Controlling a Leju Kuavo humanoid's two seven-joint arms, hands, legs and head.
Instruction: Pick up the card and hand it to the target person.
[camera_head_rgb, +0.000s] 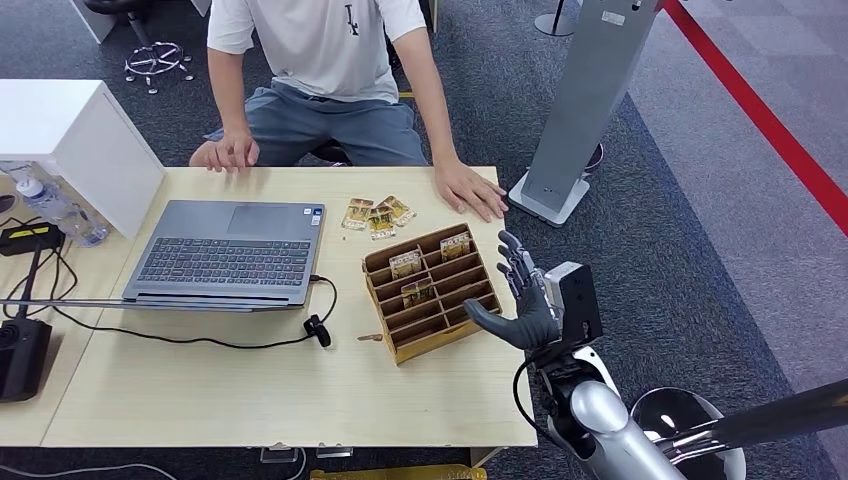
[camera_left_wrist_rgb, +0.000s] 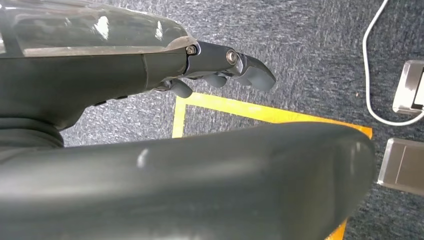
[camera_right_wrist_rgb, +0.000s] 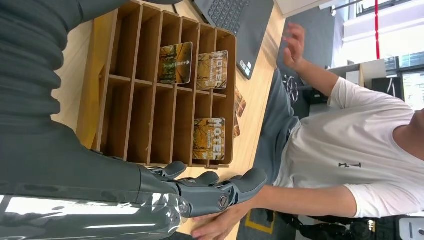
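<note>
A wooden slotted rack (camera_head_rgb: 432, 291) stands on the table and holds three yellow-brown hotel cards (camera_head_rgb: 406, 263) (camera_right_wrist_rgb: 209, 138). Three more cards (camera_head_rgb: 377, 215) lie loose on the table behind it. My right hand (camera_head_rgb: 524, 297) hovers just right of the rack, fingers spread, holding nothing. In the right wrist view the hand (camera_right_wrist_rgb: 210, 187) is beside the rack (camera_right_wrist_rgb: 150, 80). My left hand (camera_left_wrist_rgb: 220, 67) hangs over the carpet with fingers loosely curled, empty. A person in a white shirt (camera_head_rgb: 320, 40) sits behind the table with both hands (camera_head_rgb: 470, 190) on it.
An open laptop (camera_head_rgb: 230, 252) with a cable and a clip mic (camera_head_rgb: 318, 328) sits left of the rack. A white box (camera_head_rgb: 75, 140), a bottle (camera_head_rgb: 55, 207) and black devices line the left edge. A grey stand (camera_head_rgb: 585, 100) rises right of the table.
</note>
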